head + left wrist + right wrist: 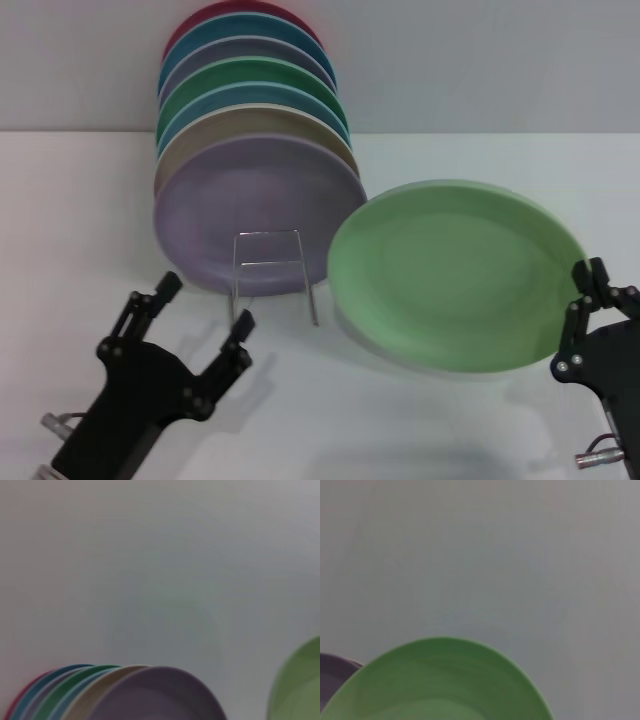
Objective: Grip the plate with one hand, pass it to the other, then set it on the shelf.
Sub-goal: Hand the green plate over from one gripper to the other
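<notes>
Holding: right gripper (585, 285) clamps the plate (455, 272) at its right edge
Plate: light green, lifted and tilted over the table (80, 220), just right of the rack (270, 270)
Rack: silver wire, front slot free, stack of plates (255, 160) behind it
Left gripper (205, 305): fingers spread, holding nothing, low, in front of the rack
</notes>
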Tool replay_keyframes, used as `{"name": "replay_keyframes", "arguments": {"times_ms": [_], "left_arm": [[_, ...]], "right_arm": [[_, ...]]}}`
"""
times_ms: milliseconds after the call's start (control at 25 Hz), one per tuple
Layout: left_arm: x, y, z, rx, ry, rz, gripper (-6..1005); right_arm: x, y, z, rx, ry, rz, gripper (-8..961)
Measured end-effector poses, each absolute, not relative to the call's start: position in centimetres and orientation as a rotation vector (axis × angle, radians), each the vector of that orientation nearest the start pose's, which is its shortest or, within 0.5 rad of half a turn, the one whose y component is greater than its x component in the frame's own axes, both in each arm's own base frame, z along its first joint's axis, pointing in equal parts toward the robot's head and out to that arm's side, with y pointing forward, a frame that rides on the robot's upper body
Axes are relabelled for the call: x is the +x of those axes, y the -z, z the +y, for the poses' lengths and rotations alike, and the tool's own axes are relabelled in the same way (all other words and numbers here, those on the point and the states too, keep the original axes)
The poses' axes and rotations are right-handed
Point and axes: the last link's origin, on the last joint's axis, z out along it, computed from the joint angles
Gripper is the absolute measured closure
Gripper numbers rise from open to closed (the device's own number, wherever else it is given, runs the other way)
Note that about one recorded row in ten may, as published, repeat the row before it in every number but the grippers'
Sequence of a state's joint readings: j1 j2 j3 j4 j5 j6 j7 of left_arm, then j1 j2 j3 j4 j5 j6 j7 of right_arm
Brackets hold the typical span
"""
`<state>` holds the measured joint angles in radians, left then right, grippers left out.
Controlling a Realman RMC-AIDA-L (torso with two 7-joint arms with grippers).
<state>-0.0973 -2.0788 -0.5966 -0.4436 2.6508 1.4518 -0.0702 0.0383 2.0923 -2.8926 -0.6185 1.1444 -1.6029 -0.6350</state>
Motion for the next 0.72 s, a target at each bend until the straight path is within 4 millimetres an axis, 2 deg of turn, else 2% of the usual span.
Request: {"name": "replay_keyframes", "arguments": {"times_ms": [240,720], "left_arm": [[-26.5,8.9,20.3,-1.981,0.991,-0.326,155],[-25.5,9.6,20.7,-2.004,0.997,-0.351,155]], "right_arm": [[26.2,6.8,17.8,-1.555,-0.631,0.096,934],[25.3,7.2,17.7,-1.554,-0.556,0.008,935]]}}
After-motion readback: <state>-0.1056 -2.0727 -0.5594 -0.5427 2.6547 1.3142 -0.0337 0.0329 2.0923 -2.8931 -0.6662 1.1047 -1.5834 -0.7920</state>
